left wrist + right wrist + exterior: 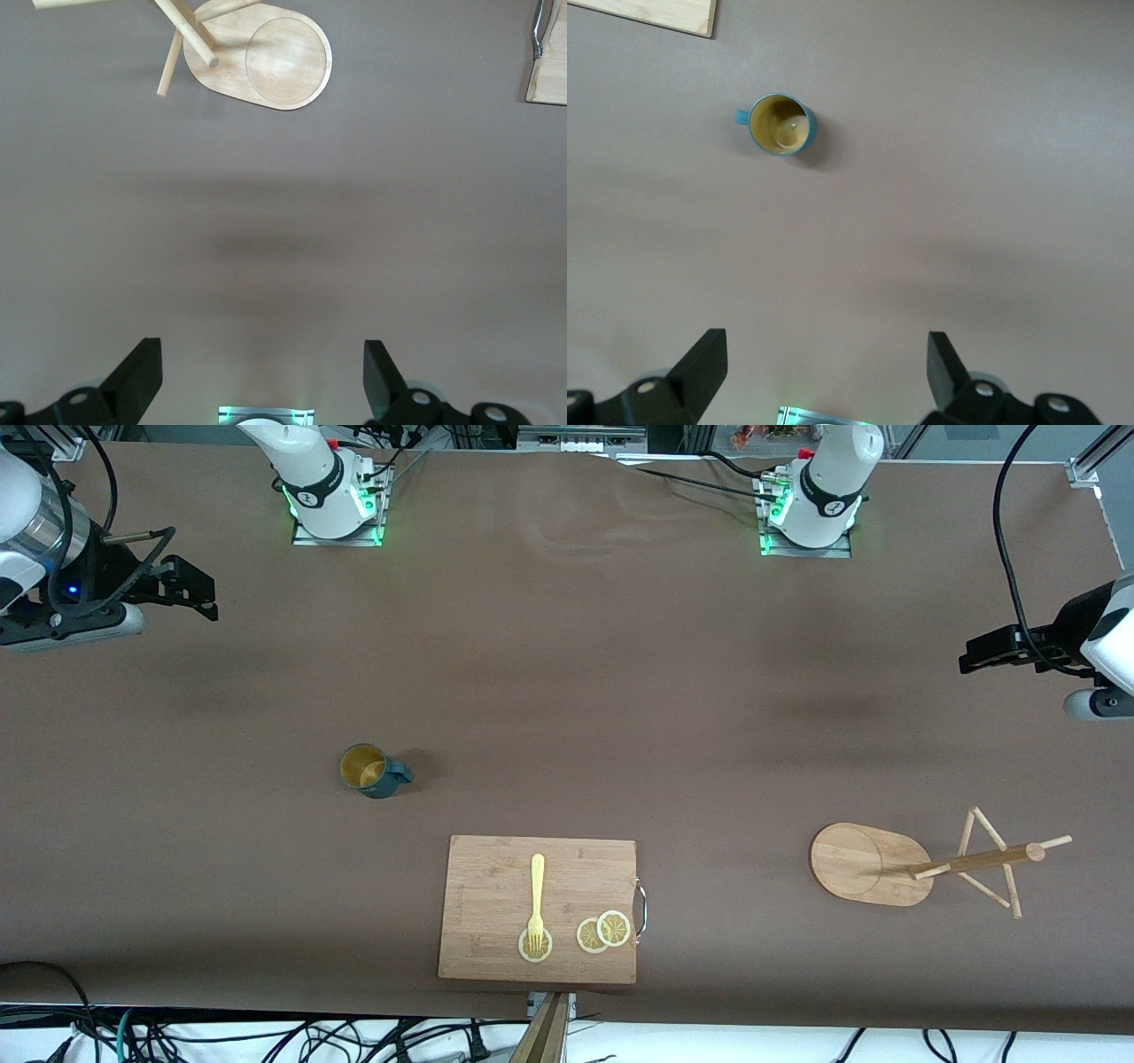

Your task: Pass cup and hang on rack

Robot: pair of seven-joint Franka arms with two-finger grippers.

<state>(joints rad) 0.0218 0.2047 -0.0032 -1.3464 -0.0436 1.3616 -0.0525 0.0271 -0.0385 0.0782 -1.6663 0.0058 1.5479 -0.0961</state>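
The dark teal cup point(372, 771) with its yellow inside stands upright on the brown table, toward the right arm's end, its handle pointing toward the left arm's end. It also shows in the right wrist view point(780, 125). The wooden rack point(930, 864) stands on its oval base toward the left arm's end, near the front camera; it also shows in the left wrist view point(266, 57). My right gripper point(199, 593) is open and empty, high over the table's right-arm end point(824, 372). My left gripper point(970, 657) is open and empty, high over the left-arm end point(261, 376).
A wooden cutting board point(539, 908) with a metal handle lies near the table's front edge, between cup and rack. A yellow fork point(536, 899) and lemon slices point(602, 932) lie on it. Cables hang along the front edge.
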